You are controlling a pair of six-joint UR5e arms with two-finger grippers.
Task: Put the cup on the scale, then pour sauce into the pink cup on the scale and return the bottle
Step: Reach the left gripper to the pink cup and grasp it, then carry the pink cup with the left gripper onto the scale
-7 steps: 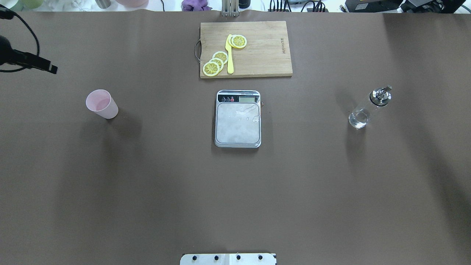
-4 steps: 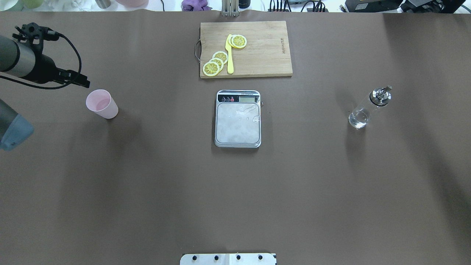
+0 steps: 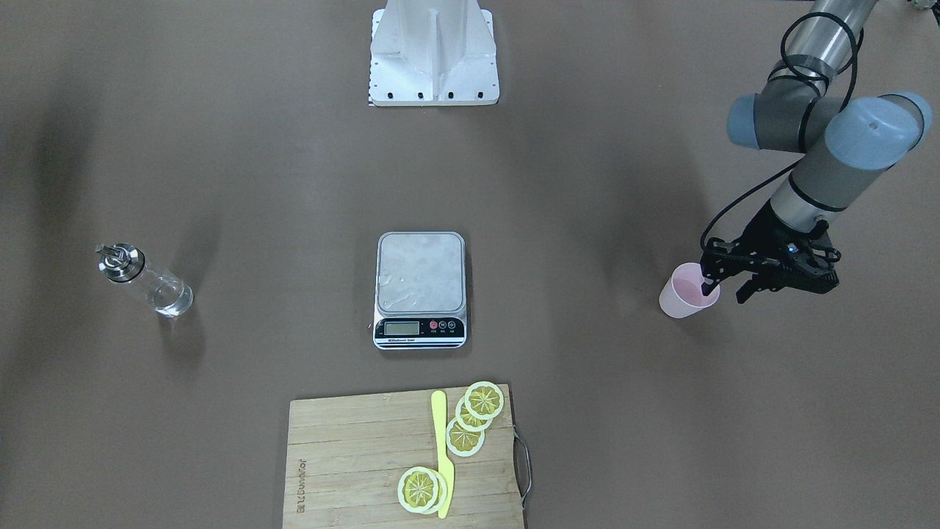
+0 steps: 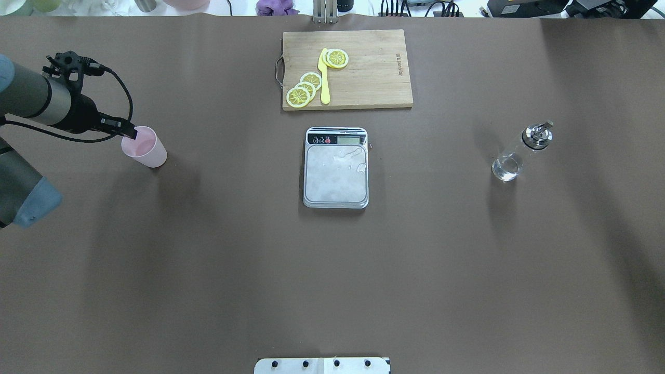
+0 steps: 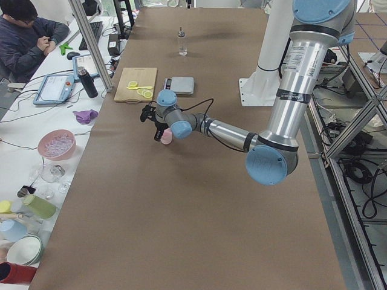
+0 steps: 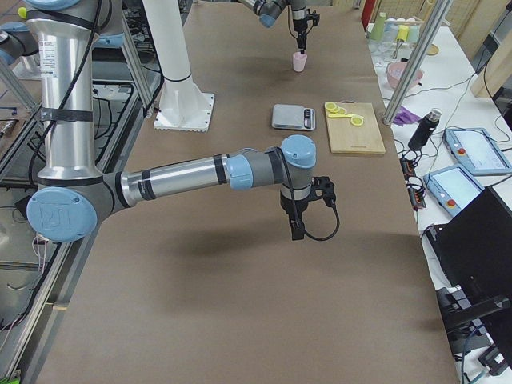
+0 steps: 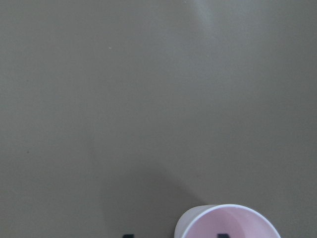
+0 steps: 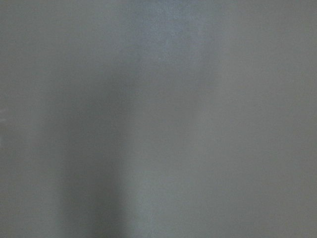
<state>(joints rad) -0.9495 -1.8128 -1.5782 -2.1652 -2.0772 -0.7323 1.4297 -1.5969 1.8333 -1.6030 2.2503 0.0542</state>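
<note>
While the cup (image 4: 149, 151) stands well apart from the scale (image 4: 336, 179), its wall is straddled by the left gripper (image 3: 723, 292), jaws parted; light, thin plastic, it is judged best pinched gently at the rim.

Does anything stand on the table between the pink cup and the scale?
Nothing visible does. Only bare table lies between the cup and the scale; the cutting board sits beyond, off that line.

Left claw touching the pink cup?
Apart. The left wrist view shows the open left claw straddling the cup rim: one fingertip outside, one inside, with a visible gap from the wall on each side.
</note>
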